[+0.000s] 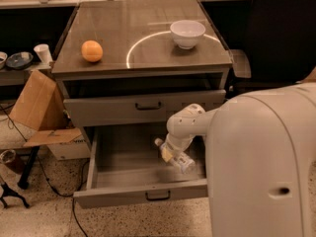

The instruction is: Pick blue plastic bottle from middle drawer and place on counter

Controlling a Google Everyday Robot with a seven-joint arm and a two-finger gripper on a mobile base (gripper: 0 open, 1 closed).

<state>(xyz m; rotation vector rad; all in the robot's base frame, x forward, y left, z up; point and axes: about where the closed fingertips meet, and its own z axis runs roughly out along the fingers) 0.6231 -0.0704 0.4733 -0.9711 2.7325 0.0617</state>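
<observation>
The blue plastic bottle (178, 159), small and whitish with a white cap, is held tilted at the right side of the open middle drawer (118, 169). My gripper (169, 151) reaches down into that drawer from the white arm and sits right at the bottle, over its upper half. I cannot tell whether the bottle rests on the drawer floor or is raised off it. The counter (143, 53) is the glossy grey-brown cabinet top with a white arc.
An orange (92, 51) and a white bowl (187, 33) stand on the counter. The drawer above (143, 106) is slightly pulled out. A cardboard box (34, 105) leans at the left. A black chair (281, 33) stands at the right. My white arm body (266, 167) fills the lower right.
</observation>
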